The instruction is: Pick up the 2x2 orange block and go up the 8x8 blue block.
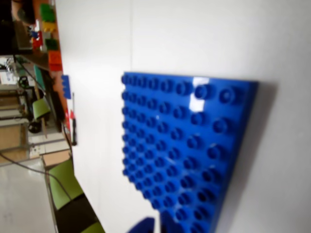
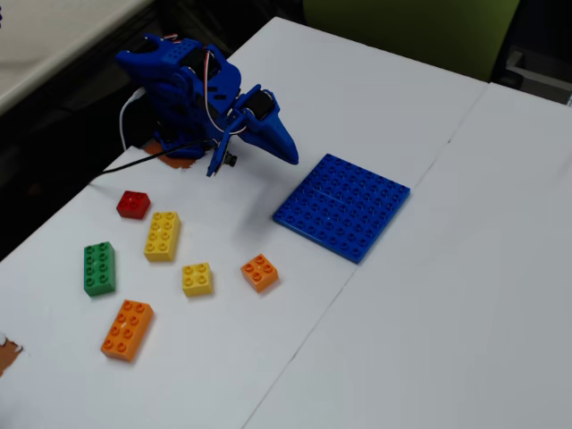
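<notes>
The 2x2 orange block (image 2: 259,272) lies on the white table in the fixed view, left of and nearer than the 8x8 blue block (image 2: 342,206). The blue arm is folded at the table's far left. Its gripper (image 2: 290,155) points toward the baseplate's far-left corner, above the table and well away from the orange block. The fingers look shut with nothing in them. In the wrist view the 8x8 blue block (image 1: 189,145) fills the centre. Only blurred blue finger ends (image 1: 142,226) show at the bottom edge. The orange block is out of that view.
Left of the orange block lie a yellow square brick (image 2: 197,279), a long yellow brick (image 2: 163,236), a red brick (image 2: 133,205), a green brick (image 2: 99,268) and a long orange brick (image 2: 127,329). The table edge runs along the left.
</notes>
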